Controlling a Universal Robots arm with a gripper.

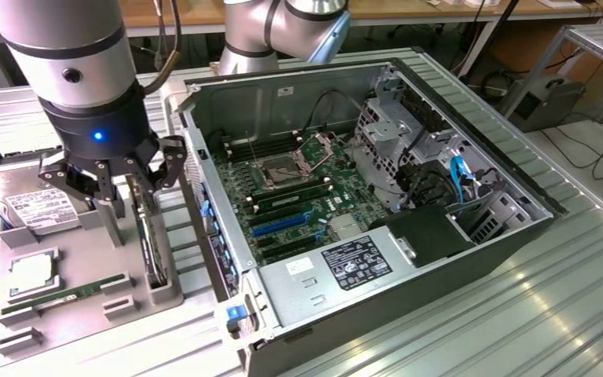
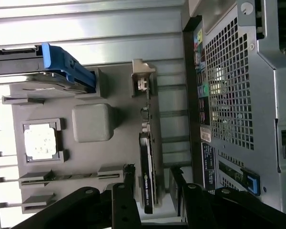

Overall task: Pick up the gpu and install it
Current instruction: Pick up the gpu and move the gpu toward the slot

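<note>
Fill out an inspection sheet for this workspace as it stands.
Surface: ribbed metal table, carrying a grey parts tray and an open computer case.
Job's things: gpu stands on edge in its tray slot, not installed.
Clutter: hard drive, processor chip and green memory stick in the tray.
Grippers: tool open, hovers over the tray near the gpu, holding nothing.
Cables: blue cable inside the case; black cables on the floor.
Surroundings: wooden bench behind.
</note>
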